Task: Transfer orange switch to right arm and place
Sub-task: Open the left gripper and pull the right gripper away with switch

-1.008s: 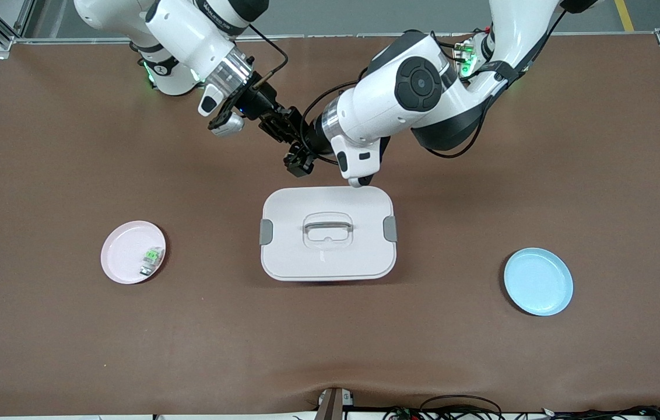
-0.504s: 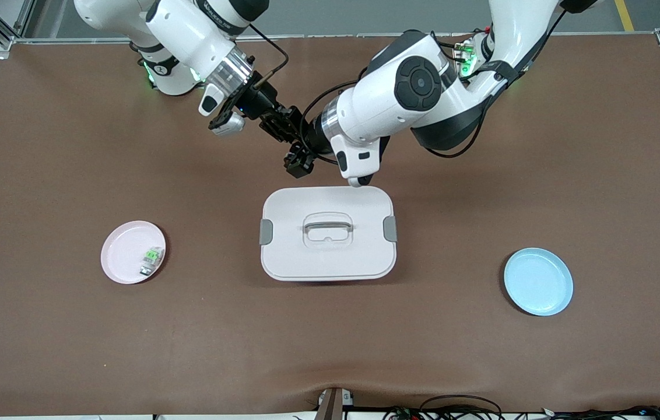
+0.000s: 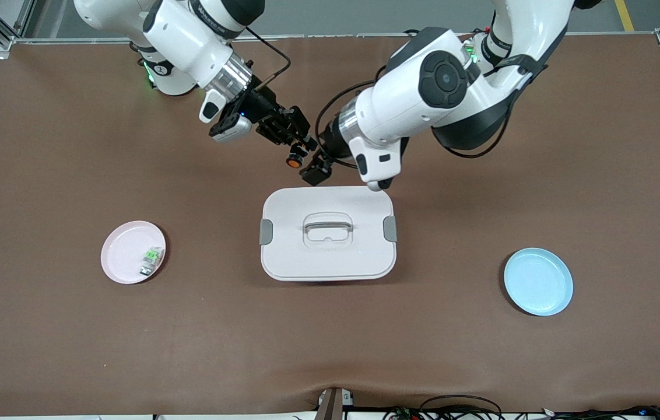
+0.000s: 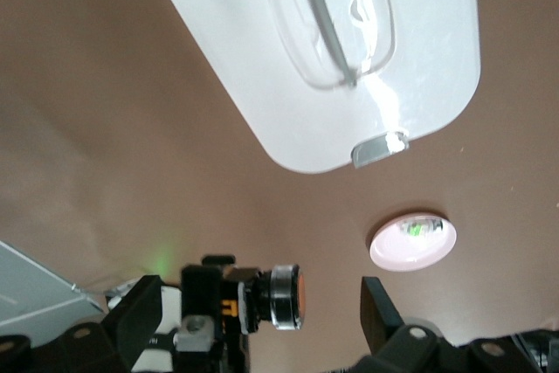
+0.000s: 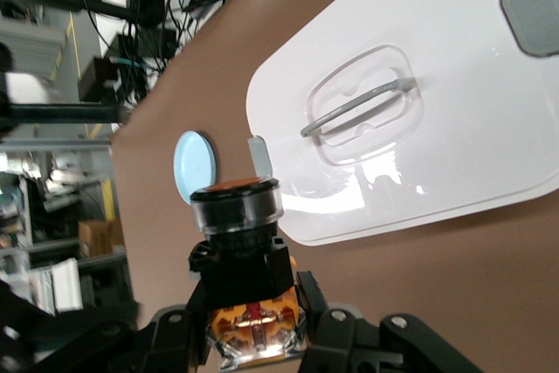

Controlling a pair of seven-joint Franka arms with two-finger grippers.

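Brown mat table (image 3: 73,350), cable clutter at edge; pink plate (image 3: 126,252) with green part (image 3: 153,256) at right arm's end; right gripper (image 3: 301,147) clamped on switch (image 3: 294,161), up over mat just above white box (image 3: 327,240); left gripper (image 3: 317,169) beside it, fingers spread, nothing in them; blue plate (image 3: 539,282) at left arm's end. Tip: back left gripper straight off, don't clip cap. Switch long axis runs across right fingers, orange cap pointing away from gripper.
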